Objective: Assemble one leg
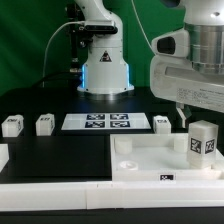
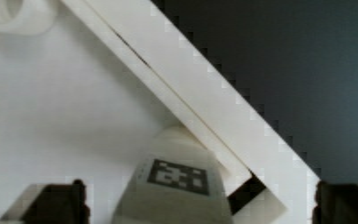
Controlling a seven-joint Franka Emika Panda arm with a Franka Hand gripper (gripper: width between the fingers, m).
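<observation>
Spare legs: two small posts [image 1: 12, 125] [image 1: 44, 124] on the desk [image 1: 60, 150] at the exterior view's far left, well apart from the work, so no hazard.
Marker board [image 1: 98, 122]: flat at mid-desk, out of the way.
Third post [image 1: 162, 122]: beyond the tabletop's far edge, near the arm. A sideways swing could knock it.
Tabletop [image 1: 150, 160]: near right, loose on the desk. A hard push down might shift it.
Pincer [image 2: 201, 205]: spread wide and empty, above the leg with a finger on either side.
The leg [image 1: 203, 140] [image 2: 181, 172]: upright on the tabletop at the right, tag facing near. Whether it sits in a socket cannot be told.
Risk: the leg looks off-centre between the fingers, so one may touch first and tip it.
Risk: coming down askew, a fingertip could land on the leg's top.
</observation>
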